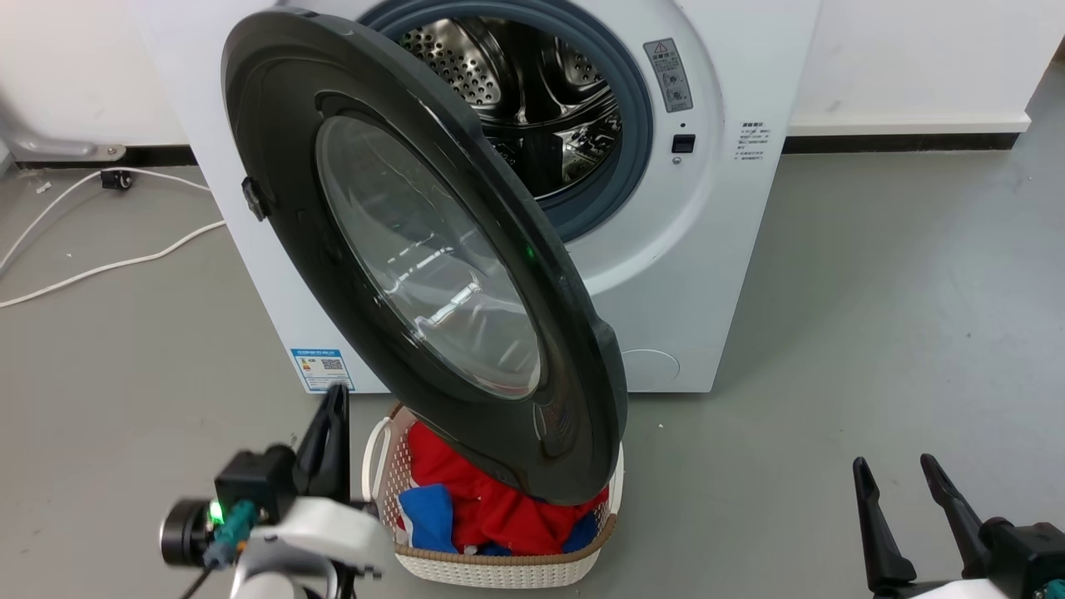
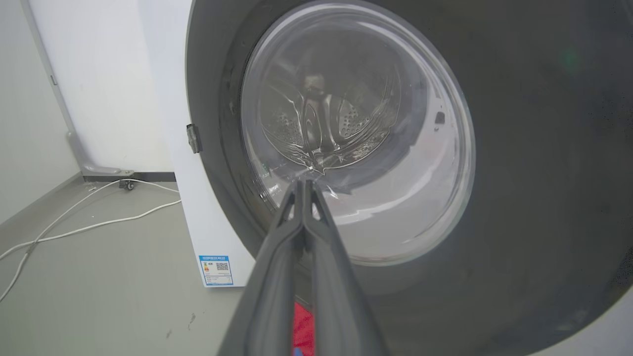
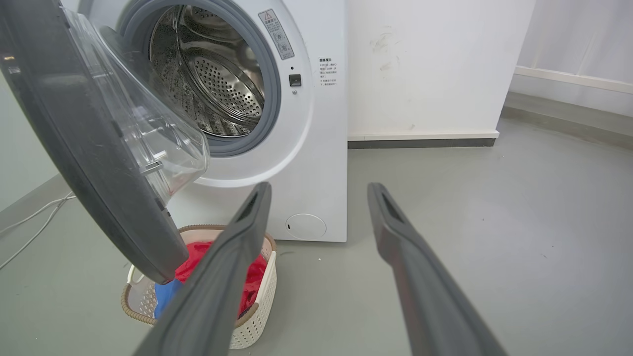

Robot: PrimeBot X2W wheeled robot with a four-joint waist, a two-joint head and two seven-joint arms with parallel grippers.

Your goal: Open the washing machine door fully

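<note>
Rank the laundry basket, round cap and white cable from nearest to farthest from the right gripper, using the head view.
1. Laundry basket, on the floor, left of the right gripper.
2. Round cap, low on the washing machine front, ahead-left.
3. White cable, far left on the floor.

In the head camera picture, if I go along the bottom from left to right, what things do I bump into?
left gripper → laundry basket → right gripper
</note>
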